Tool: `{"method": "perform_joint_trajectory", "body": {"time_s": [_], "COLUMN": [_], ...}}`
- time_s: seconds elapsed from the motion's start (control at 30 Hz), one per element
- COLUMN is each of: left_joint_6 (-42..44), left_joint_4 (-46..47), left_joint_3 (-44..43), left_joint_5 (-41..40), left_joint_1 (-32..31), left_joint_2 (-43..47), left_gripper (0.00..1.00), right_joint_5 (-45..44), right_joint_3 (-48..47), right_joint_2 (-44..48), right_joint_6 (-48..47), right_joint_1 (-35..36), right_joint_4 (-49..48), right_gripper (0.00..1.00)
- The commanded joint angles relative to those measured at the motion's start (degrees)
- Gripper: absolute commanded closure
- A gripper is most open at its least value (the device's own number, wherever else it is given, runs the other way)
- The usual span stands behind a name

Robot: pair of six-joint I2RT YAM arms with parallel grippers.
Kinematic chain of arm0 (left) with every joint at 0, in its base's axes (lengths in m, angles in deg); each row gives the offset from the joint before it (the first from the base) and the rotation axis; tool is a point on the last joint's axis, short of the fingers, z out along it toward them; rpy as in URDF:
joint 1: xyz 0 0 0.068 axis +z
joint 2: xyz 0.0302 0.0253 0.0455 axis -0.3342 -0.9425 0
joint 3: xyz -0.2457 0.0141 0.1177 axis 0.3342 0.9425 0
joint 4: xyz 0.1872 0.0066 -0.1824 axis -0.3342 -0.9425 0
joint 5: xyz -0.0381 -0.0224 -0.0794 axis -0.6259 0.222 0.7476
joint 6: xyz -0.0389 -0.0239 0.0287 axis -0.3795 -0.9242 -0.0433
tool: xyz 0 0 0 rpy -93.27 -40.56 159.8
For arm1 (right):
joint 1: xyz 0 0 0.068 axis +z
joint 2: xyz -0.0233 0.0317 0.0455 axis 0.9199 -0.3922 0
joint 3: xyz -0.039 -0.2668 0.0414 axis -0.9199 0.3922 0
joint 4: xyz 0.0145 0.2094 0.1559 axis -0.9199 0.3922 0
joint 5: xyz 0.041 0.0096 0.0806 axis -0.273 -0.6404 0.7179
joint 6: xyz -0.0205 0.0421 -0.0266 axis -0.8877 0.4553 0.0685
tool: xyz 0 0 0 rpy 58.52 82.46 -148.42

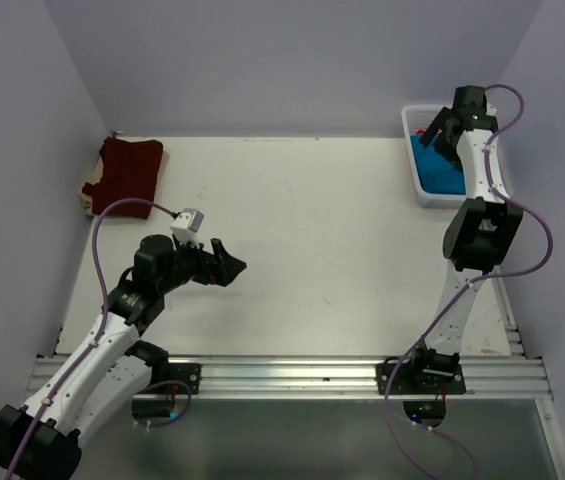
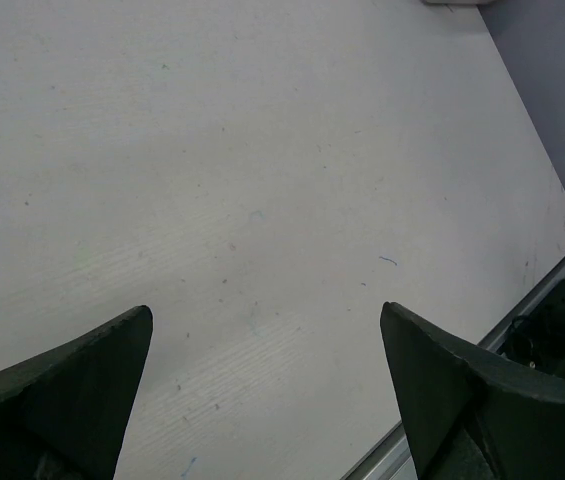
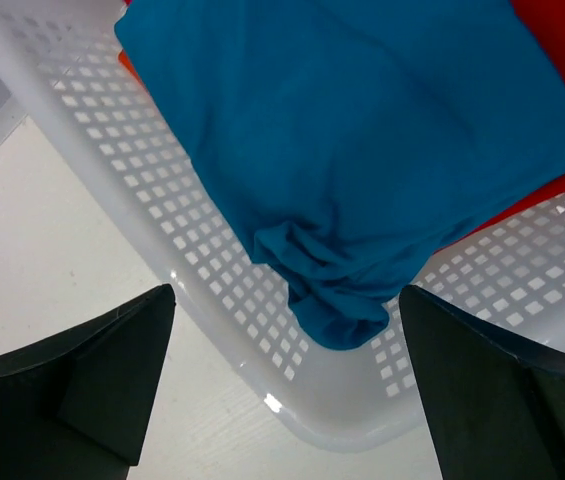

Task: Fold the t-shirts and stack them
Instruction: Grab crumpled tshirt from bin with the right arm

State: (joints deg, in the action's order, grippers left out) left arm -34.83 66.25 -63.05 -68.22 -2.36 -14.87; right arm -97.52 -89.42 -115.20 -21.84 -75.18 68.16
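**Both tools open, shirts at opposite far corners**

The left tool (image 1: pixel 227 268) hung over the near-left part of the surface (image 1: pixel 312 210). Its fingers were spread wide with nothing between them. Its wrist view showed only white board with a few scuffs, plus the rail (image 2: pixel 552 290) along the near edge. It was nowhere near a shirt.

The right tool (image 3: pixel 287 290) was up at the far-right corner, poised over the basket (image 3: pixel 152 140). It was spread wide too and gripping nothing, and I couldn't see either finger touching cloth.

The basket was white mesh and sat at the far-right edge of the surface. The teal shirt (image 3: pixel 362 140) lay crumpled on top inside it, with one bunched fold slumped down the inner wall near the rim. The red shirt (image 3: pixel 562 40) was underneath, just peeking out around the teal one's edges.

The maroon shirt (image 1: pixel 124 172) was clear across at the far-left corner, by the left wall. It lay in a rough rectangle, well apart from both tools. Its outer edge seemed to rest on something tan — too small to make out.
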Motion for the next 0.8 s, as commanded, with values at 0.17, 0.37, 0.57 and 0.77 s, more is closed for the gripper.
{"method": "perform_joint_trajectory", "body": {"time_s": [0.17, 0.37, 0.57, 0.77], "left_joint_6": [0.18, -0.17, -0.61, -0.97], "left_joint_4": [0.30, 0.21, -0.40, -0.67], "left_joint_3": [-0.08, -0.25, -0.08, 0.45], "left_joint_5": [1.64, 1.03, 0.77, 0.68], "left_joint_1": [-0.26, -0.26, -0.26, -0.26], "left_joint_2": [0.03, 0.82, 0.91, 1.35], "left_gripper": [0.00, 0.00, 0.00, 0.00], "right_joint_5": [2.71, 5.78, 8.33, 11.85], "right_joint_3": [-8.28, -11.61, -14.18, -2.97], "right_joint_2": [-9.63, -15.42, -19.21, -12.55], "right_joint_6": [-0.71, -2.82, -3.35, -1.95], "right_joint_1": [-4.38, -5.52, -6.05, -6.14], "right_joint_4": [-1.33, -3.62, -3.88, -10.89], "right_gripper": [0.01, 0.01, 0.29, 1.00]}}
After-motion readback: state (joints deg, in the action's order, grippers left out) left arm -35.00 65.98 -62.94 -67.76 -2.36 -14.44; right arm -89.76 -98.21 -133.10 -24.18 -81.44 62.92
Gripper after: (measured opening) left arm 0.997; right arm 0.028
